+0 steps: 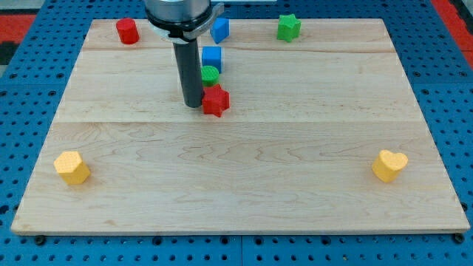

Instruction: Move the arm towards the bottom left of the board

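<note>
My tip (193,104) rests on the wooden board (236,170) a little above its middle, touching or nearly touching the left side of a red star block (216,101). A green round block (210,74) sits just above the red star, and a blue cube (212,58) above that. The rod hangs from the arm's dark mount (181,15) at the view's top. The board's bottom left corner holds a yellow hexagon block (72,167), far down and left of my tip.
A red block (127,31) sits at the top left. A blue block (220,29) and a green star block (288,27) sit along the top edge. A yellow heart block (389,165) sits at the bottom right. A blue pegboard surrounds the board.
</note>
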`<state>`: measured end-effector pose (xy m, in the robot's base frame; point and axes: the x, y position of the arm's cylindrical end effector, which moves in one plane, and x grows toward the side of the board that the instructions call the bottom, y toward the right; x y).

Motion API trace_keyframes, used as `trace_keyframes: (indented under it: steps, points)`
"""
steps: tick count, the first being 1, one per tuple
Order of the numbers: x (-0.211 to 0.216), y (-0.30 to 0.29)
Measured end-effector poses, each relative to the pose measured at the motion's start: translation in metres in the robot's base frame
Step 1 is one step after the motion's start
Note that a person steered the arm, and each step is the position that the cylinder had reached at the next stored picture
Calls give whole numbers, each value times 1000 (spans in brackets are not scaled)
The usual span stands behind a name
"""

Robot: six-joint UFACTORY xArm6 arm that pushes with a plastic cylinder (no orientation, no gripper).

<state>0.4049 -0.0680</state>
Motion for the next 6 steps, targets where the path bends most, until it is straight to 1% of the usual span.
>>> trace_keyframes:
  steps: [1,2,3,4,5,6]
  points:
    - [0,-38]
    - [-4,-107]
    - [27,-183]
    - [59,-226]
    - [111,-229]
    - [138,-219]
